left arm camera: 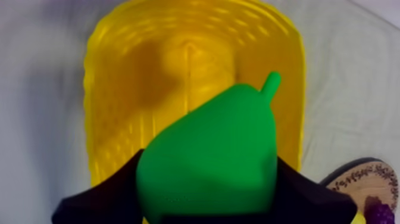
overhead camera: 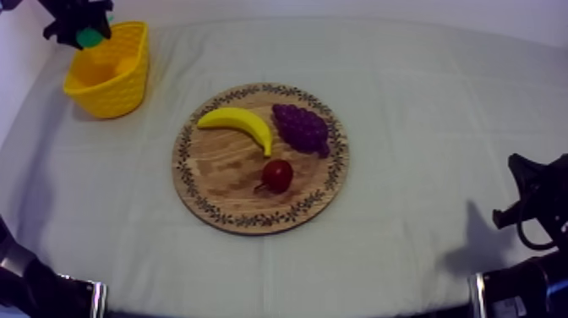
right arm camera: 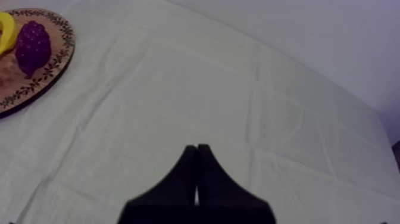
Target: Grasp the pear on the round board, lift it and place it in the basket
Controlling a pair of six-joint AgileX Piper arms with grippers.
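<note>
The pear (left arm camera: 208, 161) is green, the basket (overhead camera: 118, 93) yellow. The brown board (overhead camera: 215, 173) has a rim bearing a dark leafy pattern.

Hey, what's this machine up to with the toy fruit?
The left jaws are shut on a green pear, holding it above the yellow basket, not yet released. The banana, grapes and small red fruit lie on the wooden board. The right jaws rest closed on nothing over the cloth at the table's right side.

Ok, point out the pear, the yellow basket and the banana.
pear (left arm camera: 208, 155), left wrist view, middle of its green body.
yellow basket (overhead camera: 120, 89), top view, on its outer wall.
banana (overhead camera: 241, 119), top view, middle of its curve.
</note>
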